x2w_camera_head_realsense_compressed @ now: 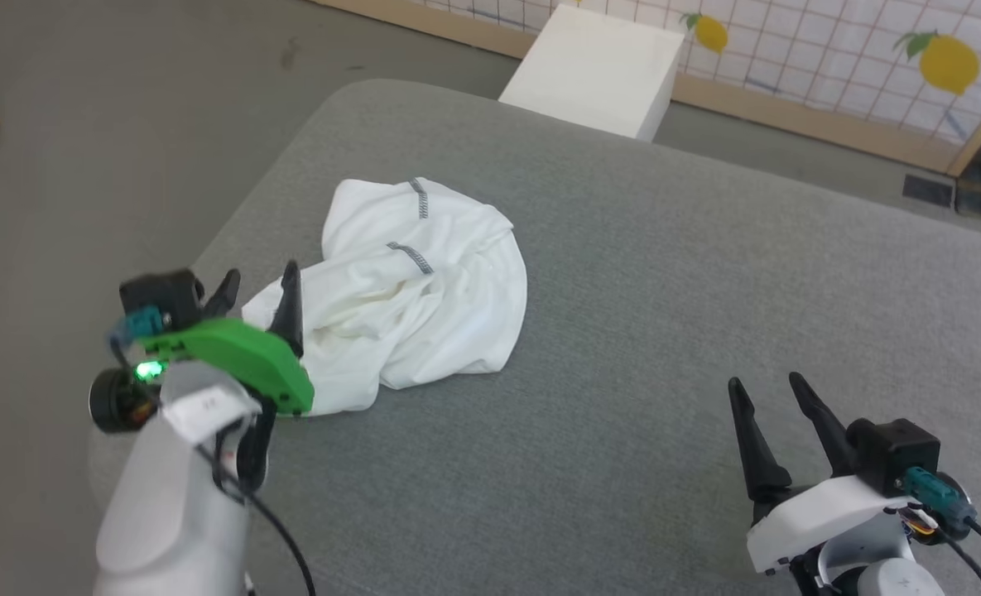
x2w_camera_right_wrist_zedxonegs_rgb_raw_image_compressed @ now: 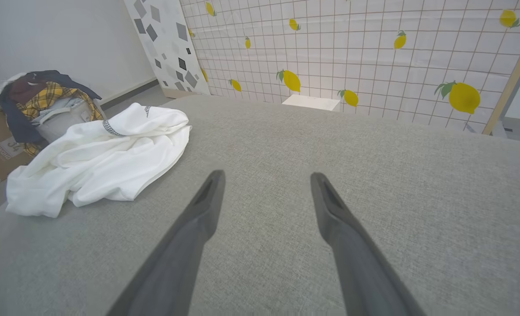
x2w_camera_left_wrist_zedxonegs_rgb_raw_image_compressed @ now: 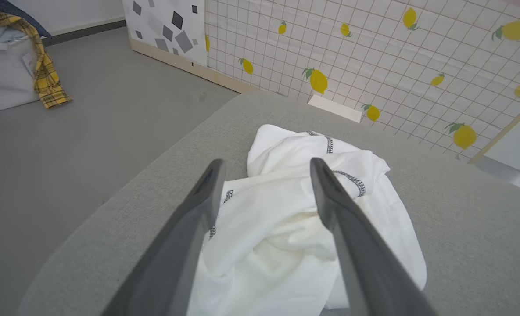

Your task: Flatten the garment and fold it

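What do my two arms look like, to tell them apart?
The left gripper has a bright green housing with a lit green light, a white tag and a black cable. The right gripper has a white housing. Both have two long, dark, tapering fingers, pale forearms, and a black block with a teal connector.

Soft cloth garment [x2w_camera_head_realsense_compressed: 424, 290] – matt woven table top.

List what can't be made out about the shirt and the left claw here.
- garment: collar, sleeves and label buried in its own crumpled folds, every view.
- left claw: head view, one finger overlaps the cloth; contact cannot be told.
- garment's near edge: left wrist view, behind the fingers, cut by the bottom edge.
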Motion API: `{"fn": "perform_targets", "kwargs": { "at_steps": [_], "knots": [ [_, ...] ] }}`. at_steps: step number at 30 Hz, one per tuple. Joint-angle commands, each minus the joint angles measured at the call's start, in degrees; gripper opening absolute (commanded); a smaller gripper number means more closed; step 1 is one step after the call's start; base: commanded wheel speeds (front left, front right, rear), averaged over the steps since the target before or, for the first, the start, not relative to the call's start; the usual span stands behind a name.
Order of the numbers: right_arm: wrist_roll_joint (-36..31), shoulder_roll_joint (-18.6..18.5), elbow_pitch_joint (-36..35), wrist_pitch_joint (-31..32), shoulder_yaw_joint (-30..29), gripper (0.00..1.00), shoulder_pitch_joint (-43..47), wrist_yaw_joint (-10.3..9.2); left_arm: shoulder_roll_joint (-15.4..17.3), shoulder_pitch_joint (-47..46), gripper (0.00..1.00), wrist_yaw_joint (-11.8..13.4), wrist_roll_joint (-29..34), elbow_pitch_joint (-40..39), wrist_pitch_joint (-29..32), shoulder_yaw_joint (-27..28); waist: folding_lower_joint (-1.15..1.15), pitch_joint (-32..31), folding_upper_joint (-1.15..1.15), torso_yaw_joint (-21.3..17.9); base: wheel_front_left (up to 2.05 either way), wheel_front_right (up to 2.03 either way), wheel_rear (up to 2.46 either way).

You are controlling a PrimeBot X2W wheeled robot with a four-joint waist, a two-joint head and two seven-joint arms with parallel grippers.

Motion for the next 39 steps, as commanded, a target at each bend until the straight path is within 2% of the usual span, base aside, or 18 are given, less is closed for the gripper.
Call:
{"fn": "perform_targets", "kwargs": {
  "at_steps": [1,10,15,21,22,23,25,28,32,39],
  "knots": [
    [-0.7,0.0,-0.6,0.4,-0.4,1.00,-0.9,-0.08,0.4,-3.5,1.00,-0.5,-1.3,2.2,1.6,-0.1,0.00,3.2,0.51,-2.6,0.00,0.00,0.00],
    [-2.5,0.0,-4.6,3.1,-2.3,1.00,-1.1,-0.08,1.4,-14.6,1.00,-0.5,-4.3,17.0,13.1,-2.1,0.00,10.4,0.55,-7.4,0.00,0.00,0.00],
    [-2.6,0.0,-6.3,3.6,-2.7,1.00,-1.4,-0.09,1.4,-17.1,1.00,-0.1,-3.7,23.9,17.2,-4.9,0.00,13.4,0.57,-8.0,0.00,0.00,0.00],
    [-2.6,0.0,-7.2,4.2,-2.3,1.00,-1.2,-0.09,0.0,-17.4,1.00,-1.1,-4.6,29.3,21.3,-6.4,0.00,14.9,0.58,-8.2,0.00,0.00,0.00],
    [-2.6,0.0,-7.3,4.3,-2.4,1.00,-1.1,-0.09,-0.1,-17.4,0.23,-1.3,-4.7,29.7,21.1,-6.4,0.00,15.0,0.58,-8.1,0.00,0.00,0.00],
    [-2.5,0.0,-7.4,4.3,-2.4,1.00,-1.0,-0.09,-0.2,-17.4,0.00,-1.5,-5.0,29.9,20.5,-6.4,0.00,15.1,0.58,-8.0,0.00,0.00,0.00],
    [-2.5,0.0,-7.3,4.4,-2.5,1.00,-0.8,-0.09,-0.4,-17.7,0.00,-1.4,-5.1,30.0,18.3,-6.1,0.00,14.8,0.58,-7.5,0.00,0.00,0.00],
    [-2.2,0.0,-6.7,4.3,-2.2,1.00,-0.6,-0.09,0.1,-18.9,0.00,0.1,-4.3,28.9,11.3,-5.4,0.00,13.6,0.58,-6.6,0.00,0.00,0.00],
    [-1.1,0.0,-5.1,3.5,-1.5,1.00,-0.6,-0.09,1.3,-21.5,0.00,0.3,-3.7,27.0,4.0,-4.6,0.00,11.0,0.58,-5.8,0.00,0.00,0.00],
    [2.1,0.0,-0.6,0.9,0.7,1.00,-0.4,-0.09,5.9,-30.3,0.00,-1.7,-2.6,21.6,0.5,-4.6,0.00,5.2,0.58,-7.4,0.00,0.00,0.00]
  ]
}}
